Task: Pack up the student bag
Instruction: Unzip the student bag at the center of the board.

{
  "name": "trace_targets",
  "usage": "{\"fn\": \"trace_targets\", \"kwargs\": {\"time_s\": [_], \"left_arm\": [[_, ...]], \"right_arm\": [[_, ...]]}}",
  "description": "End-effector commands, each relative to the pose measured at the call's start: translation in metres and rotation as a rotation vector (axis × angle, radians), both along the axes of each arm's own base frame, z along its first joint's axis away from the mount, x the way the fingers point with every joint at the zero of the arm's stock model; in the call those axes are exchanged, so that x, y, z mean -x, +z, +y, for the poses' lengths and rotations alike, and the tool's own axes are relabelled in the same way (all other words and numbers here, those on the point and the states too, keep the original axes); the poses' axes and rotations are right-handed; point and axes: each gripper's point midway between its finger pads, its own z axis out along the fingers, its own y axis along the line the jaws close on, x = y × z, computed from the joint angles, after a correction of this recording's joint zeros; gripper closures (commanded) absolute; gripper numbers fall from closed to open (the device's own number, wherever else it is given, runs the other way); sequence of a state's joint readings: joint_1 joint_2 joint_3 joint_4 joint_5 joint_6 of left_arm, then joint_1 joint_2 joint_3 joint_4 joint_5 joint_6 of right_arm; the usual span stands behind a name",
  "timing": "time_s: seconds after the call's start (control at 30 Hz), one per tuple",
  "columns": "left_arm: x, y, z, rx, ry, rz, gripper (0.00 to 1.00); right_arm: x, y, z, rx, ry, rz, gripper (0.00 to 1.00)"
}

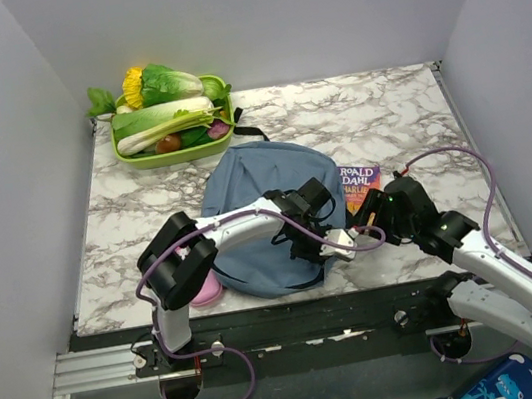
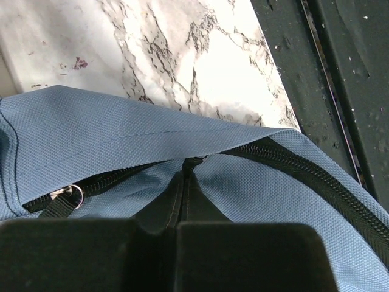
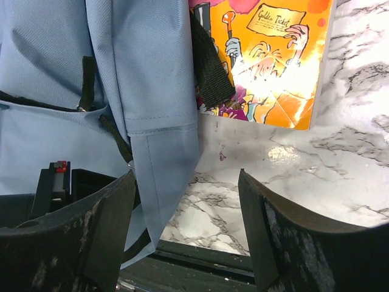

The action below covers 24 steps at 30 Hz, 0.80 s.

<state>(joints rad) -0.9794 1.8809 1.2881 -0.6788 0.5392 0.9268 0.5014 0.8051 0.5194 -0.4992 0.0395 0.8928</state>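
— Where do we find the student bag (image 1: pixel 266 199)?
— On the marble table (image 1: pixel 384 110), central, close to our bases. Its long axis runs roughly far-to-near, and we judge its zipper (image 2: pixel 292 161) mouth points towards us.
— Our claws?
— Our left gripper (image 2: pixel 182 231) is clenched on the bag's fabric at that zipper. Our right gripper (image 3: pixel 187 182) hangs released just right of the bag, the Roald Dahl book (image 3: pixel 267 61) beyond it.
— So our right arm is nearer the book.
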Motion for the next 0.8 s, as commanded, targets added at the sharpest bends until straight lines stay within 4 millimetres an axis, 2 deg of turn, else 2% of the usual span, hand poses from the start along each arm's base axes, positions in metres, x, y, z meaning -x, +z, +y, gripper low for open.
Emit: {"fn": "trace_targets", "kwargs": {"time_s": [0.0,0.17,0.27,0.37,0.5,0.77], "left_arm": [[-0.024,0.014,-0.005,0.007,0.077,-0.088,1.0],[-0.034,0.058,-0.009,0.041,0.133,-0.062,1.0],[-0.032,0.074,-0.005,0.045,0.133,-0.064,1.0],[-0.029,0.08,0.001,0.05,0.132,-0.075,1.0],[-0.029,0.084,0.003,0.048,0.151,-0.076,1.0],[-0.03,0.09,-0.003,0.057,0.17,-0.07,1.0]], "right_arm": [[-0.002,-0.007,-0.003,0.005,-0.021,0.008,0.22],[-0.002,-0.009,0.01,-0.062,0.01,0.016,0.19],[-0.003,-0.01,0.025,-0.127,0.049,0.022,0.18],[-0.004,-0.009,0.037,-0.178,0.076,0.036,0.19],[-0.009,0.003,0.05,-0.246,0.104,0.012,0.18],[-0.014,0.014,0.061,-0.297,0.13,-0.002,0.19]]}}
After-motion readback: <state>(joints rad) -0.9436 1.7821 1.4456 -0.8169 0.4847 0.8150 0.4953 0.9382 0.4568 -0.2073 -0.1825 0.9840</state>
